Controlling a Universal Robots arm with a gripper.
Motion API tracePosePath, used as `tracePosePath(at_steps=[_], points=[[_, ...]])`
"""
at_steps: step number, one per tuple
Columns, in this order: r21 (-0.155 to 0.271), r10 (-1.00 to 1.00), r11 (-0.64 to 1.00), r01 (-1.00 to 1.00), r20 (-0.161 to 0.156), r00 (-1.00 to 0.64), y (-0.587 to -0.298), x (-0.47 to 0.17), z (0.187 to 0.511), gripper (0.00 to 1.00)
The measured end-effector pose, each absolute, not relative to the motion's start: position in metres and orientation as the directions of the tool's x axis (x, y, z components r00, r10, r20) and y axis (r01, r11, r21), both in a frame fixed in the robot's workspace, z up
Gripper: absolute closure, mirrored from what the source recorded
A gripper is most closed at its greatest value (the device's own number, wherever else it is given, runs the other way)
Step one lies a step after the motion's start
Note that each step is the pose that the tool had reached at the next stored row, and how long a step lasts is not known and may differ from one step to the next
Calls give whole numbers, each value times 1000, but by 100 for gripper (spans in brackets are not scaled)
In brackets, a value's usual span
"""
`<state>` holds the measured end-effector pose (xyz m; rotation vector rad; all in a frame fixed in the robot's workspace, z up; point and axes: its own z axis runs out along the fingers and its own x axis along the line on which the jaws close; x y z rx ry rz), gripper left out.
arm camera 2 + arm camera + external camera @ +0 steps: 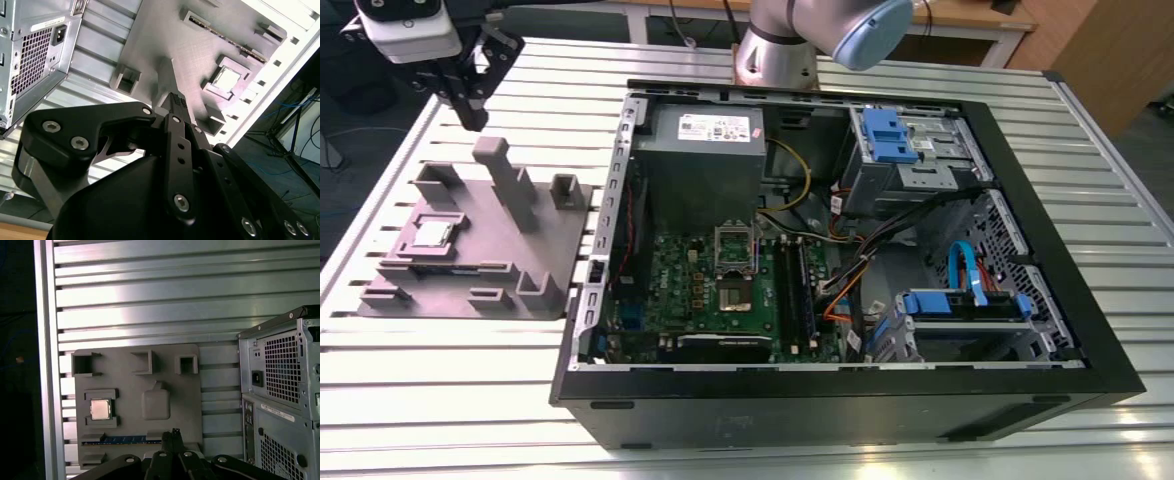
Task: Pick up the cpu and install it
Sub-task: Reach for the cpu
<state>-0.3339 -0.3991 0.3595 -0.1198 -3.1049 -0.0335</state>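
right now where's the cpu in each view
exterior view: the cpu lies in a recess of the grey holder block, at the exterior view's left
second wrist view: the cpu in that recess, near the tall post
first wrist view: same recess, beside the tall post
shared landmark: the tall post

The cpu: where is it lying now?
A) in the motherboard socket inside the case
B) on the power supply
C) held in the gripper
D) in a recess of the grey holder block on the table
D: the cpu sits in a recess of the grey holder block, outside the computer case, and the gripper is apart from it.
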Motion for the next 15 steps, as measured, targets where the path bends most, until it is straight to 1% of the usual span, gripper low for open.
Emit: tracePosePath(at_steps=[15], points=[[20,77,997,77,35,-996,-399,-341,360,90]])
